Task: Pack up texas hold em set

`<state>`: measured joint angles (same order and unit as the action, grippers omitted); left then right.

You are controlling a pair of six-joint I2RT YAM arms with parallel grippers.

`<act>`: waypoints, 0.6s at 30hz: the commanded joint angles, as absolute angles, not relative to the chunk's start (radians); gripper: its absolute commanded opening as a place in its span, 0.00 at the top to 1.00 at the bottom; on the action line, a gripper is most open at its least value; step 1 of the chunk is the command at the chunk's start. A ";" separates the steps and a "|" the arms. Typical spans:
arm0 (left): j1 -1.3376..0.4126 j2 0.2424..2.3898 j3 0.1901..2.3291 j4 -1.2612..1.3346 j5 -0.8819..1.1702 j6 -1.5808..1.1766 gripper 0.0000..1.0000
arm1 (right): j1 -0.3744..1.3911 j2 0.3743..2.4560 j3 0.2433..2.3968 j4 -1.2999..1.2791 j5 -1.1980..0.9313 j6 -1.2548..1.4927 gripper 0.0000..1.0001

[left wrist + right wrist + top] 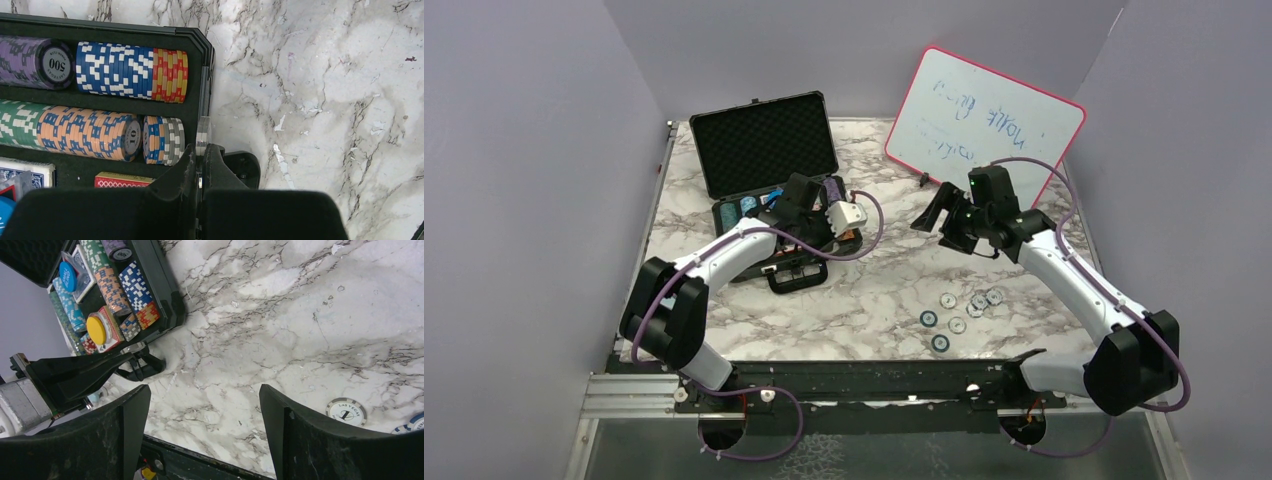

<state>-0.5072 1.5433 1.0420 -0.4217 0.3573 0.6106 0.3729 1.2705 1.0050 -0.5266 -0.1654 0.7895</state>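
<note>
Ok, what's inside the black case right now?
The case holds rows of poker chips, a blue card deck, a red card deck, a blue button and a yellow button. From above, the left arm covers its front part.

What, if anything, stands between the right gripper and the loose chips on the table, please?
Nothing visible does: the open right gripper hangs over bare marble table, and the loose chips lie uncovered, nearer the arm bases.

White arm links (724, 250), black joints (669, 315); purple cables (871, 225); green wrist light (973, 183).
</note>
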 commanded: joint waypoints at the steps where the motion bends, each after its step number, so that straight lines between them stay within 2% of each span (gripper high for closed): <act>1: -0.443 1.553 1.078 -0.322 0.250 0.676 1.00 | 0.370 1.275 1.019 -0.540 -0.157 0.808 0.18; 12: -0.400 1.553 1.125 -0.398 0.384 0.689 1.00 | 0.371 1.281 1.020 -0.534 -0.167 0.834 0.19; 18: -0.400 1.571 1.126 -0.383 0.380 0.684 1.00 | 0.370 1.288 0.991 -0.500 -0.164 0.832 0.19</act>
<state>-0.4099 1.5604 1.0981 -0.4503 0.4129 0.6502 0.3729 1.2831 1.0065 -0.5228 -0.1658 0.8223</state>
